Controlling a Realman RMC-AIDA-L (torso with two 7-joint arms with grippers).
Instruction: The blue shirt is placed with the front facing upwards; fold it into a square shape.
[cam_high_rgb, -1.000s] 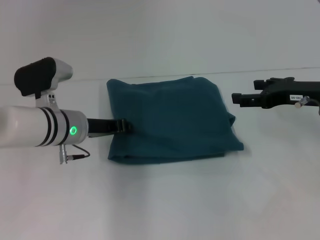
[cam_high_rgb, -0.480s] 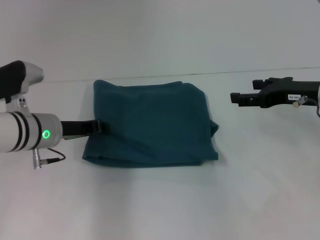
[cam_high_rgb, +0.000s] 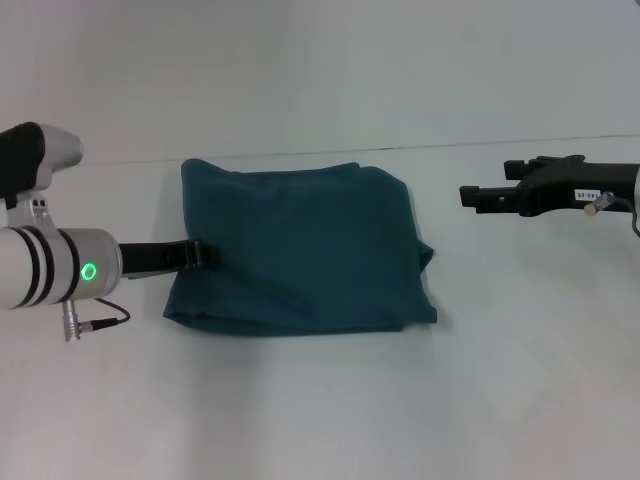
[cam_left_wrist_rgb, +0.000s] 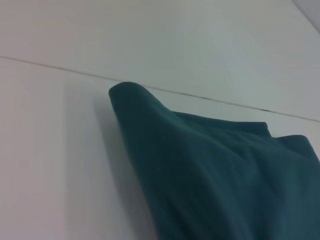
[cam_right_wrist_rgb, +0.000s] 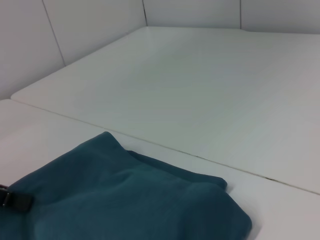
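The white table carries the blue shirt, folded into a rough square lying between the two claws. The left gripper pinches the shirt's near left edge. The right gripper hovers well apart, open and empty.

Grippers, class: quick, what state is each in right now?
Left gripper: shut on the folded teal-blue cotton shirt, at its left edge.
Right gripper: open; holds nothing.
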